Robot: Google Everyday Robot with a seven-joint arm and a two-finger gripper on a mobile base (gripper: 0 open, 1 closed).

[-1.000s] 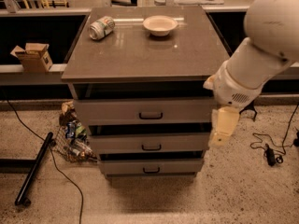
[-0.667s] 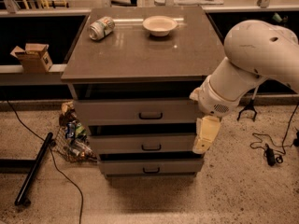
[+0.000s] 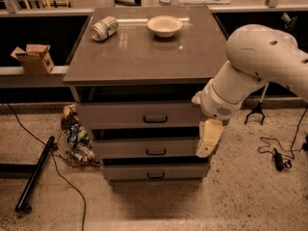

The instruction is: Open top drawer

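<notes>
The top drawer (image 3: pixel 120 114) is the widest grey drawer, just under the cabinet's grey top (image 3: pixel 144 57). Its small dark loop handle (image 3: pixel 155 119) is centred on the front, and the drawer front sits flush. My gripper (image 3: pixel 207 146) hangs from the white arm (image 3: pixel 255 66) at the cabinet's right front corner, pointing down beside the middle drawer (image 3: pixel 130 149). It is to the right of and below the top drawer's handle, not touching it.
A lying can (image 3: pixel 104 28) and a white bowl (image 3: pixel 164 25) sit on the cabinet top. The bottom drawer (image 3: pixel 155 172) is below. A bag of litter (image 3: pixel 74 141) and a black pole (image 3: pixel 34 173) lie at the left; a cardboard box (image 3: pixel 32 57) sits on the shelf.
The arm and gripper have moved left, from off the cabinet's right side to its right front corner, and slightly lower. The drawers have not moved.
</notes>
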